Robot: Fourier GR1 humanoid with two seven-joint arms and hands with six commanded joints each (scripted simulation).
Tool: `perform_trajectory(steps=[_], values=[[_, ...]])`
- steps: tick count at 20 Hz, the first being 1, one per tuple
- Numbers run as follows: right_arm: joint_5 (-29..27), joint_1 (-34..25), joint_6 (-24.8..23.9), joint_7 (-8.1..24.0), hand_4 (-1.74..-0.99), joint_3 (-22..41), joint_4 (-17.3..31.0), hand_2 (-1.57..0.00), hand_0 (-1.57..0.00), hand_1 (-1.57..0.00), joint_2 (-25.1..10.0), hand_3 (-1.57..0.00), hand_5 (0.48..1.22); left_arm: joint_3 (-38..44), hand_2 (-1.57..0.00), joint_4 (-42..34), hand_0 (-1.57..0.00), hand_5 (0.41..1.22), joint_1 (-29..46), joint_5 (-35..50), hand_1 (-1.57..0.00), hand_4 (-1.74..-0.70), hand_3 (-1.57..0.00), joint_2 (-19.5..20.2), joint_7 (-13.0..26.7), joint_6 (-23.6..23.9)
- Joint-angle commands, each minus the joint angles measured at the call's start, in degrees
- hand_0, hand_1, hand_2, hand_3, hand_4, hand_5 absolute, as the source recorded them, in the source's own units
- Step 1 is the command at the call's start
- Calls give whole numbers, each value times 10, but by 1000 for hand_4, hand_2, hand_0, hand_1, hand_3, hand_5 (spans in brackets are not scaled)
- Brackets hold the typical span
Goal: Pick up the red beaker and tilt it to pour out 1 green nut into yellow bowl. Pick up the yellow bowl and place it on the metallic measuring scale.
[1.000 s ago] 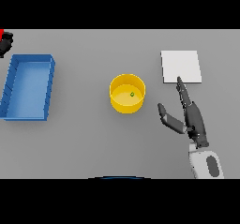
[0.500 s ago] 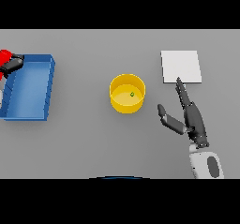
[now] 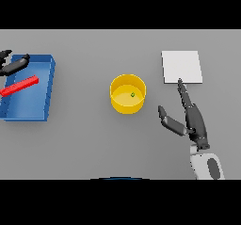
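Grey tabletop (image 3: 84, 144) seen from above, with everything spread along its middle band. At the far left edge, the left hand (image 3: 13, 65) shows only as a few dark fingers reaching in over the far left corner of a blue tray (image 3: 47, 101); whether those fingers are spread or closed cannot be told. Just below that hand, the red beaker (image 3: 20, 86) lies on its side as a long red bar, slanting across the tray's left half; it appears apart from the fingers. The tray itself sits against the tabletop's left edge. Near the centre of the tabletop stands the yellow bowl (image 3: 127, 94), upright, with one small green nut (image 3: 132, 95) inside it. To the right of the bowl and nearer the front edge, the right hand (image 3: 192, 120) lies with fingers straight and the thumb held out wide towards the bowl, holding nothing. Its longest fingertip reaches the near edge of the metallic measuring scale (image 3: 182, 67), a pale square plate towards the far right
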Motion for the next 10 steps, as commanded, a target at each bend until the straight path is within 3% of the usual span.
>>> perform_trajectory(steps=[1,5,8,10], values=[[1,-4,-2,0,-1157,-1,5,1,1,1,0,1,665,-1,-109,-2,-125,627,-4,-2,-115,-794,-112,-1,-3,4],[39,-19,-6,44,-1115,15,-6,1,1,1,-11,1,638,6,-44,-8,-51,635,1,2,-46,-779,-45,-12,-45,27],[65,-61,42,38,-1088,37,4,1,1,1,-57,1,665,16,-22,-27,-25,657,8,19,-23,-793,-23,-20,-56,32],[121,-91,58,61,-1122,59,14,1,1,1,-98,1,649,15,-14,-37,-16,666,11,24,-15,-799,-14,-22,-54,28]])
